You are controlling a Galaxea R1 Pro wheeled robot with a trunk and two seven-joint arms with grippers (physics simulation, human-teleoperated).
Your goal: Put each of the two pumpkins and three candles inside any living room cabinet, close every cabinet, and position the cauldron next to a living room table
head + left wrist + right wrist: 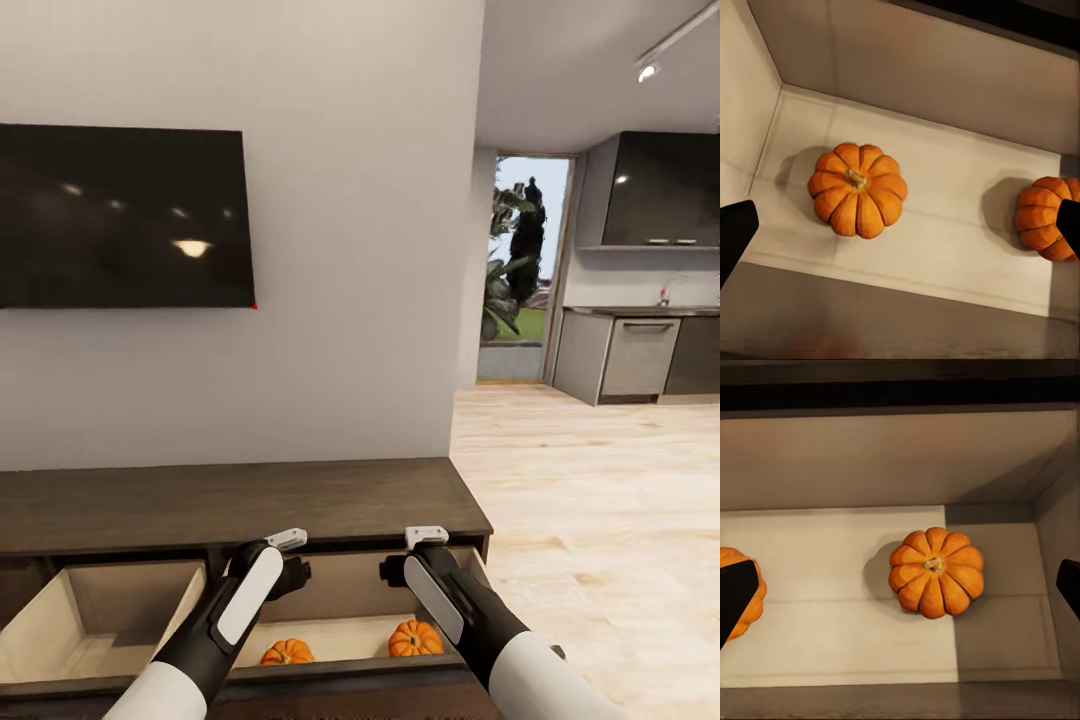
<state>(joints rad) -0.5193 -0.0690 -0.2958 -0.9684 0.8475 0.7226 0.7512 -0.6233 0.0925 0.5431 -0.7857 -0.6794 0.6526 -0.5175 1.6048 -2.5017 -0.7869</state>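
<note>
Here both pumpkins (288, 652) (416, 638) lie in the cabinet's (240, 505) drawer beneath each spread, empty end effector (291, 560) (412, 558).

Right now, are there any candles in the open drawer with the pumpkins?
No, the open drawer holds just two pumpkins on its pale floor, with no candle beside them.

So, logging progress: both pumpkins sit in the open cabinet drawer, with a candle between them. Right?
Not quite. The two pumpkins do sit in the open cabinet drawer, but the left wrist view shows bare drawer floor between them, no candle.
</note>
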